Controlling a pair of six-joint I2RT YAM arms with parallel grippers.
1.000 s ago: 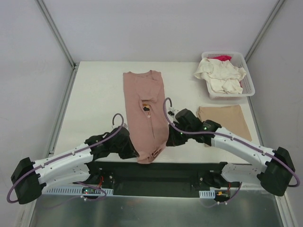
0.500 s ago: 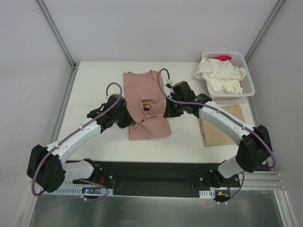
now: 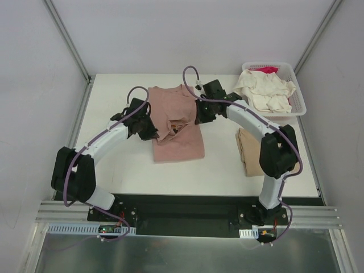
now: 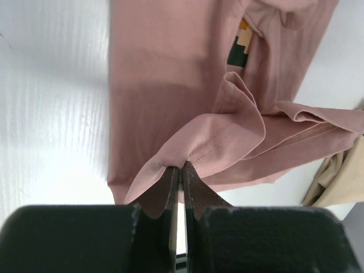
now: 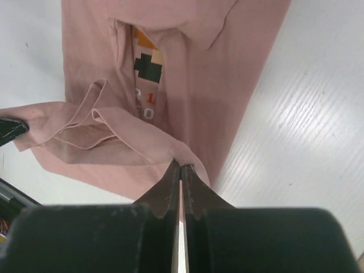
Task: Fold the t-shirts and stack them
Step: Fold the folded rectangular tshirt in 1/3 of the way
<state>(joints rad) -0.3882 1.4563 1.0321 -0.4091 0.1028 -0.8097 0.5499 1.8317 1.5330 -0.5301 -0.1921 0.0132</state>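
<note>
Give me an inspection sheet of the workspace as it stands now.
Surface: white table, glossy.
Job's things: pink tee half folded, hem raised; tan tee folded at right; cream tees and a magenta one in the basket.
Clutter: nothing seen.
Hands: left hand and right hand each shut on the pink tee's hem.
Cables: purple cable loops at each wrist.
Surroundings: plain walls, metal frame.

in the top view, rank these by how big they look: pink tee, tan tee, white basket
1. pink t-shirt, partly folded, clearly the largest
2. white basket
3. tan t-shirt, though the right arm hides part of it, so its place behind the basket is unsure
</note>
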